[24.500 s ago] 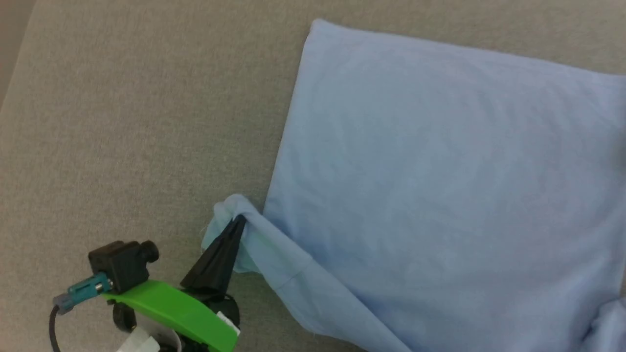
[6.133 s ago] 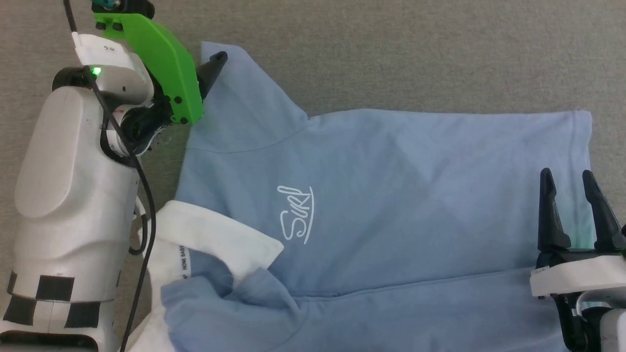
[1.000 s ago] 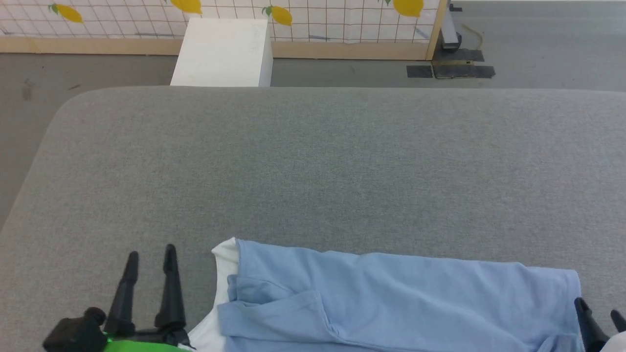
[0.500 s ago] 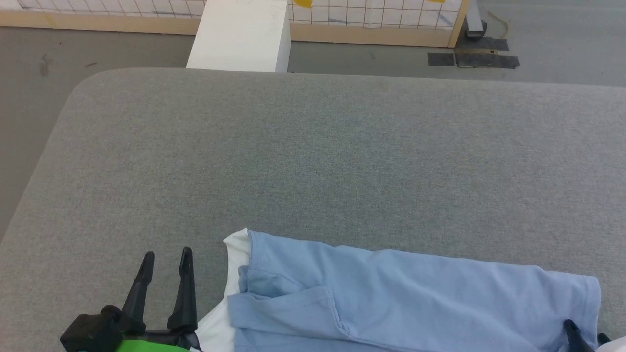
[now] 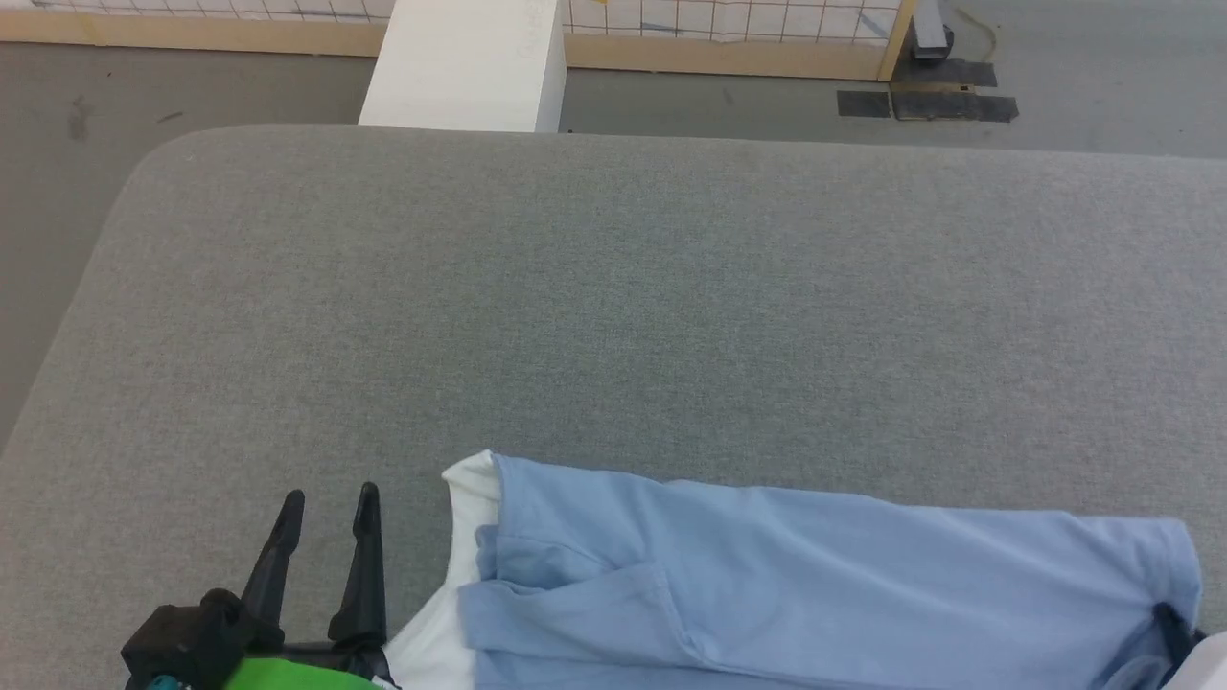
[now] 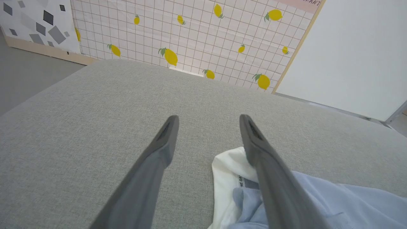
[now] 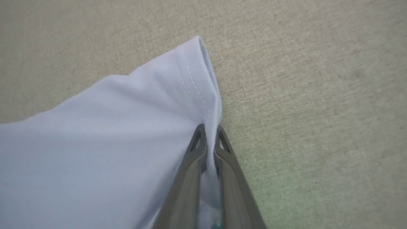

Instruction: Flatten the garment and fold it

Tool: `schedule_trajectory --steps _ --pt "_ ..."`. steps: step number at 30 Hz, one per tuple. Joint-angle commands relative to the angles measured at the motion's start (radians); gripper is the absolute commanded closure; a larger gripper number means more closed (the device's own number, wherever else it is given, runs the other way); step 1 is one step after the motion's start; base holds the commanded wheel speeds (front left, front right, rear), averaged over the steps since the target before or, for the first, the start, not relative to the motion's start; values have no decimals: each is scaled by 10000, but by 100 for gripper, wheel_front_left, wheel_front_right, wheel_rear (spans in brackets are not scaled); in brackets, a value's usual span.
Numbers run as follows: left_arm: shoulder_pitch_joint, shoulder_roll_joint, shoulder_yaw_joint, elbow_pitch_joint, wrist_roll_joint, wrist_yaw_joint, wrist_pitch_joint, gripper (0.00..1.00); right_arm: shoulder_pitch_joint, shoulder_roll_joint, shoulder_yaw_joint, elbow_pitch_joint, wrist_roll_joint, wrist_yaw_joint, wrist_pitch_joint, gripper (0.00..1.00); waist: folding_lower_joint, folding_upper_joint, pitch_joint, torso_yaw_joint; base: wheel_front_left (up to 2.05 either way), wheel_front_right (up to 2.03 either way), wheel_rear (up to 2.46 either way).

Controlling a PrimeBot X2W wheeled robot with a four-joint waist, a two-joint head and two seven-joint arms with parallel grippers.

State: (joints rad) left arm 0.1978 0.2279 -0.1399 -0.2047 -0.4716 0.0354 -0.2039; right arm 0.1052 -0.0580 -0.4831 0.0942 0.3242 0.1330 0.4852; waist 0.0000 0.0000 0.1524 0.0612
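The garment, a light blue shirt with a white collar layer, lies folded along the near edge of the grey padded table. Its white collar end points left. My left gripper stands open just left of the collar, over bare table; in the left wrist view its right finger overlaps the collar. My right gripper is shut on the garment's stitched hem edge; in the head view it sits at the garment's right end.
A white box stands on the floor past the table's far edge, in front of a lemon-patterned panel. Dark floor mats lie at the far right. The table's rounded left corner drops to grey floor.
My right gripper has shut on the garment's right hem. The head camera tilted down slightly, shifting the whole picture. The left gripper stays open beside the collar.
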Motion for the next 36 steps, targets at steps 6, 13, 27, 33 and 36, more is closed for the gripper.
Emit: schedule_trajectory --steps 6,13,27,33,36 --pt "-225 146 -90 206 241 83 13 0 -619 -723 -845 -228 -304 -23 248 100 0 0 -12 -159 0 0 0" --pt "-460 490 -110 582 606 178 68 0 -1007 -1056 -1514 -135 -587 -23 452 100 0 0 -99 -162 0 0 0" --pt "-477 305 -221 926 382 136 -100 0 347 -37 2656 -3347 2073 -23 3459 100 0 0 -437 -138 0 0 0" --pt "-734 384 -367 986 392 19 1 0 -18 56 4726 -3551 2386 -23 3529 100 0 0 -392 168 0 0 0" --pt "-857 386 -464 1029 406 -34 25 0 -376 68 5534 -3275 2385 -23 3405 100 0 0 -342 357 0 0 0"
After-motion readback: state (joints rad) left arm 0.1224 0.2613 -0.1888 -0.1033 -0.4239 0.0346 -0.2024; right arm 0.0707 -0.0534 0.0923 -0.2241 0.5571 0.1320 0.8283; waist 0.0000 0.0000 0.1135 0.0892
